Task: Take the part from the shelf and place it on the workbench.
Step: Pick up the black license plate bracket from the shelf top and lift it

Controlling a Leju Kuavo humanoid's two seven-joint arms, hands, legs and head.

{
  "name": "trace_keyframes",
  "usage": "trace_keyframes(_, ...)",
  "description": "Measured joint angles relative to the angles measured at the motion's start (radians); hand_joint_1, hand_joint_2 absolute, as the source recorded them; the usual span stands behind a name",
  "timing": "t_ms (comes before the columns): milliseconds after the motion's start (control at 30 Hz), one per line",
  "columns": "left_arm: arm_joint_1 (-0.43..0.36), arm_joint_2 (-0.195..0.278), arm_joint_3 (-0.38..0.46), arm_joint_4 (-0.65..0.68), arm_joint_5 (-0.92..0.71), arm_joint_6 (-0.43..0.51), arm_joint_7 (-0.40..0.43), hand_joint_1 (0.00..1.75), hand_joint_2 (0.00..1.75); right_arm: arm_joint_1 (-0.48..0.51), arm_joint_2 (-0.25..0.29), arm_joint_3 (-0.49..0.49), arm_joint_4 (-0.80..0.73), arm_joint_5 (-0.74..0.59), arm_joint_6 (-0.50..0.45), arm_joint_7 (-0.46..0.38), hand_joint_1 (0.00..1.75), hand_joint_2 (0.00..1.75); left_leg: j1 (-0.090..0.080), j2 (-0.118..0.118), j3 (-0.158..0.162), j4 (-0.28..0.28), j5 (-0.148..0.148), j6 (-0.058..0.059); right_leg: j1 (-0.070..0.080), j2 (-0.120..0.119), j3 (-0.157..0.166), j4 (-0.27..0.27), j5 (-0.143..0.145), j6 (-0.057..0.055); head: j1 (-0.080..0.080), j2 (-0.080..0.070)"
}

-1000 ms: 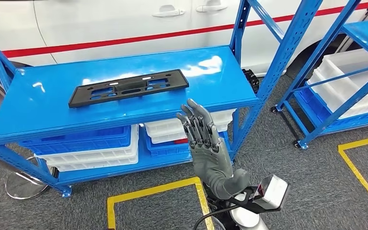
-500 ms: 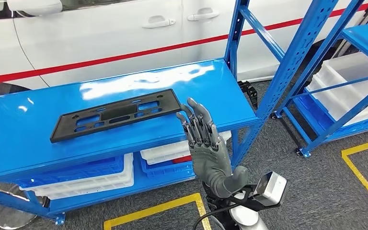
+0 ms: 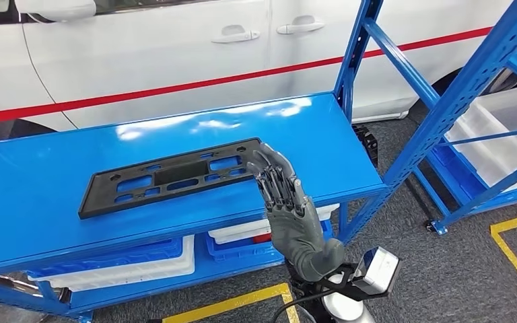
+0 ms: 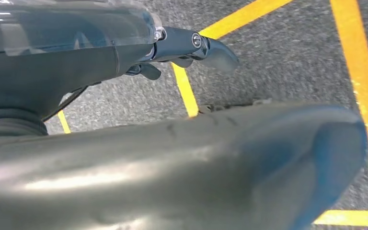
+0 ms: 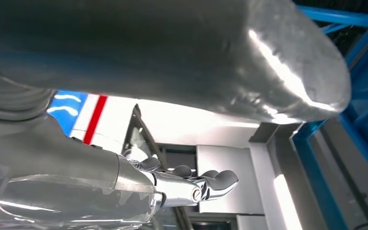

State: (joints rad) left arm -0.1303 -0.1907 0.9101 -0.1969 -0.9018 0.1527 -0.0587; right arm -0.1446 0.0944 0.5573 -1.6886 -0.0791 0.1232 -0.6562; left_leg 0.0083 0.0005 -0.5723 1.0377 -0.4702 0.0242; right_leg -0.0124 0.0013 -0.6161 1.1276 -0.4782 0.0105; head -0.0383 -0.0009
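— Where's the part?
— Flat on the blue shelf, centre-left of the head view.
— And the right hand?
— Mid-frame, fingers straight, empty, tips at the part's right end.
— The left hand?
— Fingers loose, holding nothing.

Part on shelf, hand right
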Motion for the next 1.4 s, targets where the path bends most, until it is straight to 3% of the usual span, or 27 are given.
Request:
trace_keyframes(67,-0.001,-0.002,0.0,0.001,0.0,0.002,0.001,0.0,0.0,0.0,-0.001,0.0,-0.004,0.001,0.0,0.0,0.0,0.0,-0.001,-0.001,0.011,-0.003,-0.011,-0.011,0.009,-0.005,0.025,-0.073,0.012,-0.012,0.002,0.0)
trace_keyframes(200,-0.004,-0.003,-0.001,0.0,-0.002,0.003,0.002,0.0,0.0,0.001,-0.001,0.0,-0.014,0.001,0.0,0.0,0.0,0.0,-0.001,0.005,0.024,0.001,-0.027,-0.034,0.006,0.002,0.052,-0.109,0.003,-0.03,0.003,0.0)
trace_keyframes(267,-0.004,-0.002,-0.001,0.0,-0.002,0.003,0.002,0.0,0.0,0.003,-0.001,0.0,-0.016,0.003,0.0,0.001,0.0,0.0,0.001,0.005,-0.015,0.088,-0.068,-0.041,0.002,0.0,0.072,-0.12,0.004,-0.036,0.002,0.0)
trace_keyframes(333,-0.002,-0.002,-0.001,0.0,-0.002,0.005,0.002,0.0,0.0,0.005,-0.001,0.0,-0.016,0.006,0.0,0.001,0.0,0.0,0.002,0.004,-0.093,0.215,-0.113,-0.046,0.003,-0.002,0.082,-0.121,-0.004,-0.041,0.002,0.0)
trace_keyframes(367,0.0,-0.002,-0.001,0.0,-0.002,0.005,0.002,0.0,0.0,0.006,-0.001,0.0,-0.016,0.008,0.0,0.001,0.0,0.0,0.003,0.004,-0.122,0.25,-0.112,-0.048,0.004,-0.003,0.088,-0.121,-0.01,-0.041,0.001,0.0)
trace_keyframes(400,0.002,-0.002,-0.001,0.0,-0.002,0.006,0.002,0.0,0.0,0.008,-0.001,0.0,-0.016,0.01,0.0,0.001,0.0,0.0,0.003,0.005,-0.137,0.252,-0.091,-0.049,0.004,-0.005,0.095,-0.121,-0.017,-0.041,0.001,0.0)
trace_keyframes(433,0.003,-0.002,-0.001,0.0,-0.002,0.007,0.002,0.0,0.0,0.008,-0.001,0.0,-0.015,0.012,0.0,0.001,0.0,0.0,0.003,0.007,-0.131,0.215,-0.051,-0.048,0.004,-0.009,0.104,-0.121,-0.025,-0.04,0.001,0.0)
trace_keyframes(500,0.002,-0.002,-0.001,0.0,-0.002,0.009,0.002,0.0,0.0,0.009,-0.002,0.0,-0.016,0.016,0.0,0.001,0.0,0.0,-0.001,0.028,-0.089,0.092,0.031,-0.042,0.007,-0.019,0.126,-0.12,-0.045,-0.033,0.001,0.0)
trace_keyframes(533,0.0,-0.001,-0.001,0.0,-0.002,0.01,0.002,0.0,0.0,0.01,-0.002,0.0,-0.016,0.017,0.0,0.001,0.0,0.0,-0.004,0.041,-0.07,0.042,0.053,-0.034,0.01,-0.026,0.134,-0.12,-0.054,-0.028,0.001,0.0)
trace_keyframes(600,-0.003,-0.001,-0.001,0.0,-0.003,0.012,0.002,0.0,0.0,0.01,-0.004,0.0,-0.015,0.02,0.0,0.001,0.0,0.0,-0.012,0.051,-0.056,0.006,0.055,-0.02,0.015,-0.042,0.142,-0.12,-0.067,-0.019,0.003,0.0)
trace_keyframes(667,-0.004,-0.001,-0.001,0.0,-0.003,0.014,0.002,0.0,0.0,0.008,-0.005,0.0,-0.016,0.023,0.001,0.0,0.0,0.0,-0.011,0.032,-0.056,0.0,0.053,-0.007,0.014,-0.055,0.148,-0.121,-0.076,-0.01,0.004,0.0)
trace_keyframes(700,-0.003,-0.001,-0.001,0.0,-0.003,0.014,0.0,0.0,0.0,0.007,-0.005,0.0,-0.016,0.025,0.0,0.0,0.0,0.0,-0.009,0.023,-0.054,-0.004,0.052,-0.002,0.012,-0.051,0.146,-0.109,-0.087,-0.005,0.005,0.0)
trace_keyframes(767,-0.004,-0.001,-0.001,0.0,-0.006,0.014,-0.004,0.0,0.0,0.007,-0.007,0.0,-0.017,0.029,-0.002,-0.003,0.0,0.0,-0.005,0.007,-0.049,-0.008,0.051,0.008,0.007,-0.027,0.108,-0.029,-0.13,0.004,0.006,0.0)
trace_keyframes(833,-0.006,-0.001,-0.001,0.0,-0.009,0.014,-0.006,0.0,0.0,0.01,-0.01,0.0,-0.017,0.032,-0.007,-0.006,0.0,0.0,-0.005,-0.012,-0.048,-0.009,0.048,0.013,0.005,-0.012,0.025,0.106,-0.178,0.009,0.008,0.0)
trace_keyframes(867,-0.006,-0.001,-0.001,0.0,-0.01,0.014,-0.007,0.0,0.0,0.011,-0.012,0.0,-0.017,0.033,-0.009,-0.007,0.0,0.0,-0.006,-0.022,-0.047,-0.009,0.047,0.013,0.004,-0.01,-0.01,0.152,-0.182,0.01,0.008,0.0)
trace_keyframes(900,-0.005,-0.001,-0.001,0.0,-0.01,0.014,-0.007,0.0,0.0,0.012,-0.014,0.0,-0.017,0.033,-0.011,-0.009,0.0,0.0,-0.006,-0.034,-0.045,-0.009,0.046,0.013,0.004,-0.009,-0.032,0.167,-0.167,0.01,0.008,0.0)
trace_keyframes(933,-0.005,-0.001,-0.001,0.0,-0.011,0.014,-0.007,0.0,0.0,0.013,-0.015,0.0,-0.017,0.033,-0.013,-0.011,0.0,0.0,-0.006,-0.046,-0.042,-0.008,0.045,0.012,0.004,-0.007,-0.033,0.142,-0.132,0.007,0.008,0.0)
trace_keyframes(967,-0.005,-0.001,-0.001,0.0,-0.011,0.014,-0.007,0.0,0.0,0.013,-0.016,0.0,-0.017,0.034,-0.014,-0.013,0.0,0.0,-0.006,-0.058,-0.038,-0.009,0.044,0.01,0.004,0.001,-0.017,0.084,-0.085,0.004,0.008,0.0)
trace_keyframes(1033,-0.007,-0.003,-0.003,0.0,-0.013,0.013,-0.007,0.0,0.0,0.013,-0.017,0.0,-0.018,0.035,-0.017,-0.015,0.0,0.0,-0.005,-0.079,-0.035,-0.008,0.042,0.004,0.004,0.044,0.025,-0.04,-0.018,-0.005,0.008,0.0)
trace_keyframes(1100,-0.008,-0.004,-0.006,0.0,-0.015,0.012,-0.006,0.0,0.0,0.015,-0.019,0.0,-0.018,0.037,-0.019,-0.015,0.0,0.0,-0.002,-0.097,-0.04,-0.008,0.044,-0.007,0.008,0.072,0.042,-0.094,-0.001,-0.012,0.008,0.0)
trace_keyframes(1167,-0.009,-0.003,-0.008,0.0,-0.016,0.012,-0.006,0.0,0.0,0.016,-0.02,0.001,-0.019,0.037,-0.02,-0.015,0.0,0.0,0.001,-0.11,-0.044,-0.01,0.046,-0.021,0.008,0.057,0.044,-0.102,0.003,-0.019,0.009,0.0)
trace_keyframes(1267,-0.01,-0.002,-0.008,0.0,-0.016,0.013,-0.007,0.0,0.0,0.017,-0.02,0.006,-0.02,0.038,-0.02,-0.015,0.0,0.0,-0.003,-0.058,-0.074,0.06,0.001,-0.032,0.0,0.022,0.056,-0.12,0.01,-0.038,0.004,0.0)
trace_keyframes(1333,-0.011,-0.002,-0.008,0.0,-0.015,0.014,-0.007,0.0,0.0,0.021,-0.02,0.007,-0.021,0.038,-0.019,-0.015,0.0,0.0,-0.001,-0.022,-0.134,0.188,-0.062,-0.039,0.003,-0.005,0.058,-0.121,0.008,-0.044,0.001,0.0)
trace_keyframes(1400,-0.01,-0.002,-0.008,0.0,-0.013,0.014,-0.007,0.0,0.0,0.026,-0.021,0.007,-0.02,0.039,-0.019,-0.015,0.0,0.0,0.004,-0.012,-0.17,0.265,-0.083,-0.046,0.005,-0.029,0.058,-0.12,0.005,-0.044,0.001,0.0)
